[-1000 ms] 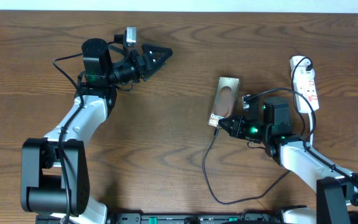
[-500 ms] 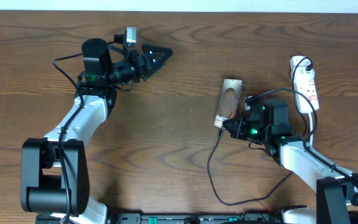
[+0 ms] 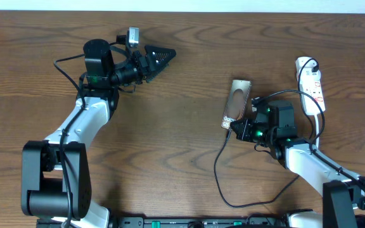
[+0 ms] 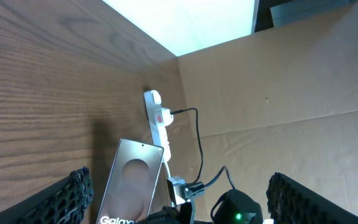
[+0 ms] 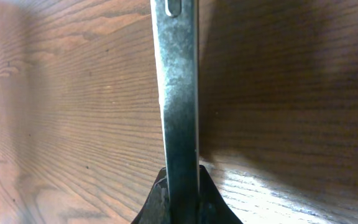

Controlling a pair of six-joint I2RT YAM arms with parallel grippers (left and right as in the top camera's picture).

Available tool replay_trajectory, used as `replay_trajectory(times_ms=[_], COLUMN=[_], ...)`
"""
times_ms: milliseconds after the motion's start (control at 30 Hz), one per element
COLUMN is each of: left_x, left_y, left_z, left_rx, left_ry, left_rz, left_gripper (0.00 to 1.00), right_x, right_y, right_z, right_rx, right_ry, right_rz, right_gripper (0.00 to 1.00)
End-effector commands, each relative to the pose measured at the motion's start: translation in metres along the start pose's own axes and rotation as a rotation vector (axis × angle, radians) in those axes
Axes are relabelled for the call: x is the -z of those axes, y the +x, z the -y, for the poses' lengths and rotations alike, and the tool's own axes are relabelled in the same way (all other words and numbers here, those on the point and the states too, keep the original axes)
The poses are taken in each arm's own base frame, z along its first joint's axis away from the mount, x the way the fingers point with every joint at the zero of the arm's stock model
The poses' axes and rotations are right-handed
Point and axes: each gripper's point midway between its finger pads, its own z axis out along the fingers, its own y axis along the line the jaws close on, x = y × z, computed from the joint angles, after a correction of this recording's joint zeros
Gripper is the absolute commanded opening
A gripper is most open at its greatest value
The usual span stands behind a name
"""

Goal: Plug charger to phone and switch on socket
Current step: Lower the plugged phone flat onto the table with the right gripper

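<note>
The phone [image 3: 237,101], a bronze-grey slab with a dark oval, is tilted on the table right of centre. My right gripper [image 3: 241,125] is shut on its near end. In the right wrist view the phone's thin edge [image 5: 178,93] stands between the two fingers [image 5: 179,199]. The charger's thin black cable [image 3: 219,171] runs from the phone's near end in a loop toward the front edge. The socket [image 3: 310,82], a white strip with red marks, lies at the far right. My left gripper [image 3: 162,56] is open and empty, far off at the upper left.
The left wrist view looks across the table at the phone [image 4: 132,186], the socket [image 4: 159,118] and a cardboard wall [image 4: 291,93] behind them. A black cable runs from the socket's far end toward the right arm.
My right gripper has shifted the phone a little to the right in the overhead view. The cable's loop followed. The left arm has not moved.
</note>
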Motion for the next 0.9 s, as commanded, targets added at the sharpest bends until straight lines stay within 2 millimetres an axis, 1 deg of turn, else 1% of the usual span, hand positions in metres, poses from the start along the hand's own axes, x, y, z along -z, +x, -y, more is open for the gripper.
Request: replay_trajectory(times_ms=[0, 167, 333, 400, 467, 567, 733, 867], left_x=[0.002, 0.002, 0.002, 0.002, 0.002, 0.002, 0.002, 0.002], left_y=[-0.004, -0.004, -0.004, -0.004, -0.004, -0.004, -0.004, -0.004], left_z=[0.008, 0.008, 0.008, 0.008, 0.008, 0.008, 0.008, 0.008], left_rx=[-0.037, -0.037, -0.037, -0.037, -0.037, -0.037, -0.037, -0.037], left_ry=[0.010, 0.010, 0.010, 0.010, 0.010, 0.010, 0.010, 0.010], left_rz=[0.008, 0.008, 0.008, 0.008, 0.008, 0.008, 0.008, 0.008], left_gripper=[0.91, 0.91, 0.91, 0.91, 0.91, 0.91, 0.91, 0.91], right_x=[0.002, 0.002, 0.002, 0.002, 0.002, 0.002, 0.003, 0.005], right_y=[-0.006, -0.002, -0.002, -0.002, -0.002, -0.002, -0.006, -0.010], right_z=[0.005, 0.014, 0.014, 0.014, 0.014, 0.015, 0.024, 0.031], right_rx=[0.080, 0.072, 0.072, 0.072, 0.072, 0.072, 0.073, 0.074], right_ry=[0.040, 0.086, 0.086, 0.086, 0.086, 0.090, 0.143, 0.188], right_rz=[0.017, 0.005, 0.004, 0.005, 0.005, 0.007, 0.030, 0.050], right_gripper=[0.01, 0.01, 0.02, 0.04, 0.11, 0.11, 0.11, 0.15])
